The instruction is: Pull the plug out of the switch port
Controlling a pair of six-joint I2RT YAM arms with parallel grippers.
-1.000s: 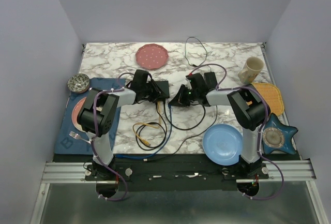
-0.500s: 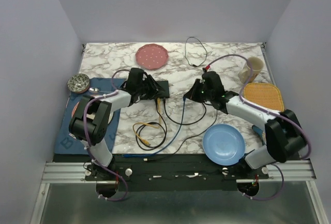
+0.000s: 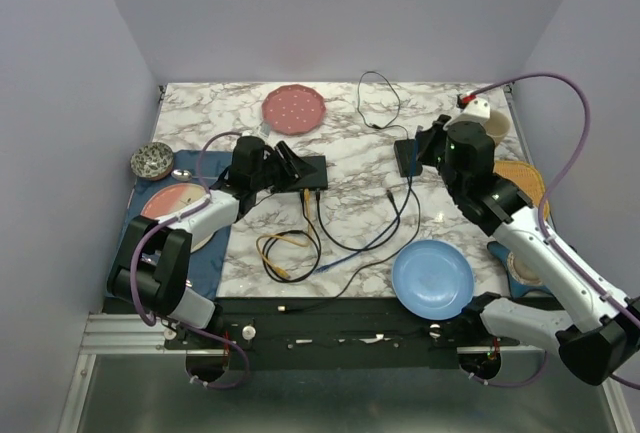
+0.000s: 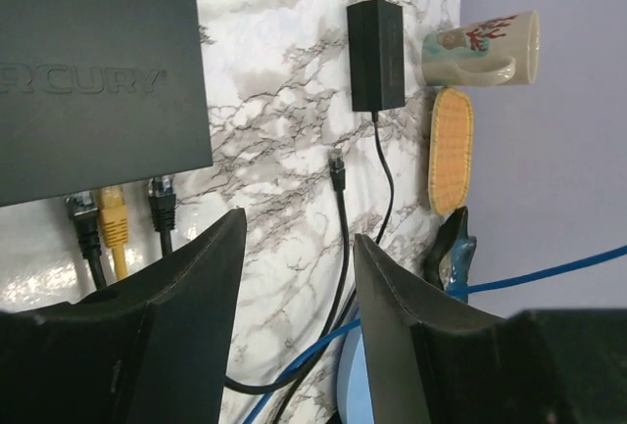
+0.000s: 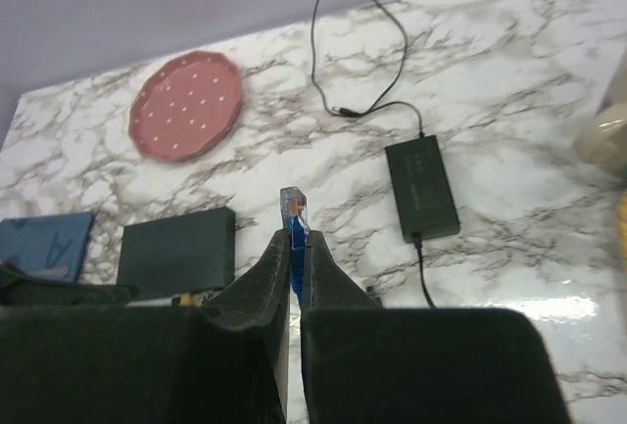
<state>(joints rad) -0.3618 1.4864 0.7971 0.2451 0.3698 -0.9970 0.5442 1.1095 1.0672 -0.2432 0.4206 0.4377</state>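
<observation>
Starting on your left: the left arm lies low and stretched across the marble table (image 3: 240,118). The left gripper (image 4: 299,233) is right at the socket edge of the switch (image 4: 88,81), fingers apart and holding nothing, with only marble, a black lead and the blue cable between them. The switch sits flat just left of table centre. A yellow plug (image 4: 114,216) with 1 black one on each side fills 3 sockets.

Moving right, your right arm is lifted high over the right half of the table, elbow out, wrist tipped down. The right gripper (image 5: 295,243) is clamped on the blue plug (image 5: 293,207), whose tip pokes up past the fingertips, well apart from the switch. Its blue cable (image 4: 549,269) trails down behind. The power brick (image 5: 421,187) lies below, untouched.

So the pull itself looks done (that plug is plainly out of any port). I'd say all that's left for you is to lay the plug down and back off.
</observation>
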